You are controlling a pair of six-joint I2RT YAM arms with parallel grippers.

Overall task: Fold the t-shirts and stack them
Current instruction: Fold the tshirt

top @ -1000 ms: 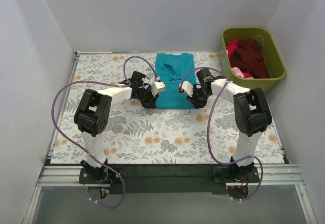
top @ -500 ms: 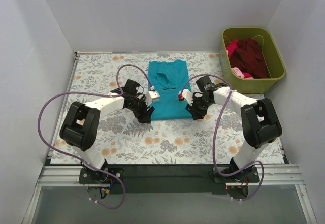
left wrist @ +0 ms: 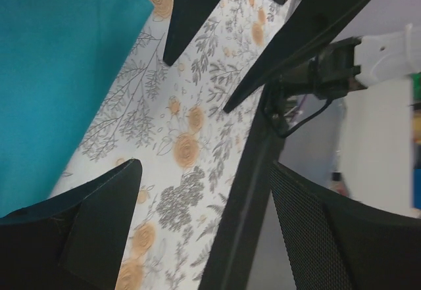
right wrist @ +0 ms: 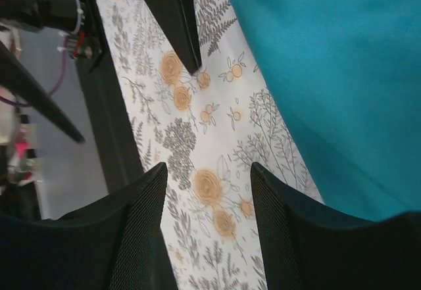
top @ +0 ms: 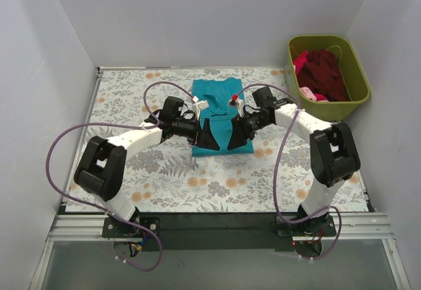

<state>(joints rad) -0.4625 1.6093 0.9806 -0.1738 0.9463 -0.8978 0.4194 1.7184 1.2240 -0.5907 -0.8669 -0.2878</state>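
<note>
A teal t-shirt (top: 220, 109) lies folded flat on the flowered table mat, a small fold of cloth raised near its collar. My left gripper (top: 208, 137) and right gripper (top: 237, 136) hover side by side over its near edge, both open and holding nothing. In the left wrist view the left gripper (left wrist: 204, 194) has only mat between its fingers, with the teal shirt (left wrist: 52, 73) at the upper left. In the right wrist view the right gripper (right wrist: 207, 178) is likewise empty, with the teal shirt (right wrist: 342, 73) at the upper right. A dark maroon t-shirt (top: 327, 73) with some pink cloth (top: 302, 61) lies bunched in the bin.
An olive-green plastic bin (top: 358, 83) stands at the back right, off the mat's corner. The flowered mat (top: 131, 165) covers the table. White walls close in the left, back and right sides. A black rail (top: 217, 221) runs along the near edge by the arm bases.
Both grippers went from shut on the teal shirt's near corners to open, and let it go. The shirt was drawn a little toward the near side. Both grippers moved inward over its near edge.
</note>
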